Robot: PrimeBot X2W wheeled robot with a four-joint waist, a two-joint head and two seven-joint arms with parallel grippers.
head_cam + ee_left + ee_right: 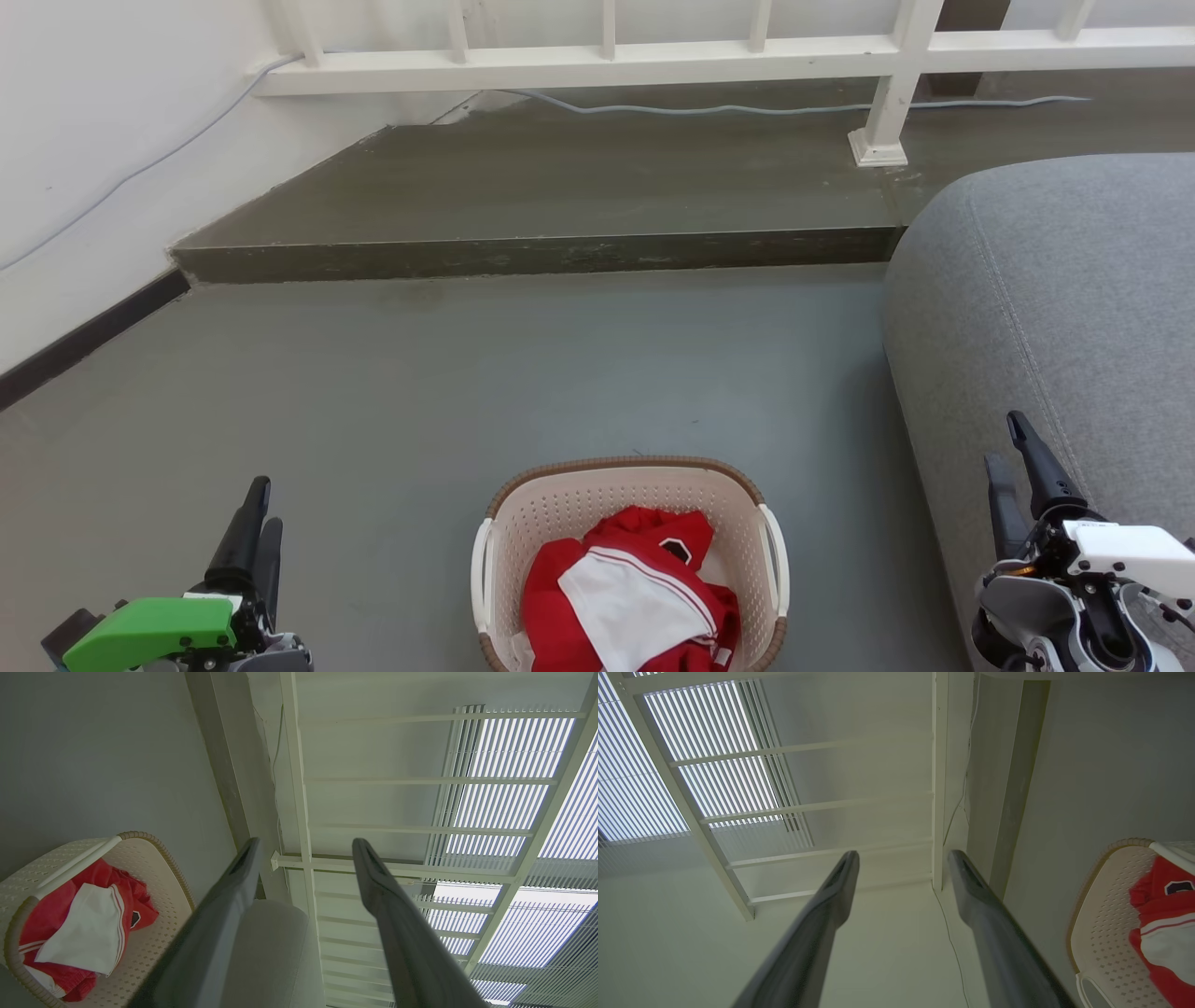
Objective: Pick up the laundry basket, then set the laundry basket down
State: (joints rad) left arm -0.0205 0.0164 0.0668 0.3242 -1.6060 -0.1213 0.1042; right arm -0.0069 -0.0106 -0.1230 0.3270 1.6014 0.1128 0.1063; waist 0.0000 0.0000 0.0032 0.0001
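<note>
Cream laundry basket (pixel 523 523), upright on floor, holding red-white clothes

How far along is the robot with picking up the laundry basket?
Nothing looks done yet: the laundry basket sits on the grey floor with red and white clothes inside. Nothing is in hand: the left gripper and right gripper are open, off to either side of its white handles. To do: grasp, lift, set down.

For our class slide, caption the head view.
Laundry basket of red-and-white clothing on the floor, flanked by open left gripper and right gripper.
</note>
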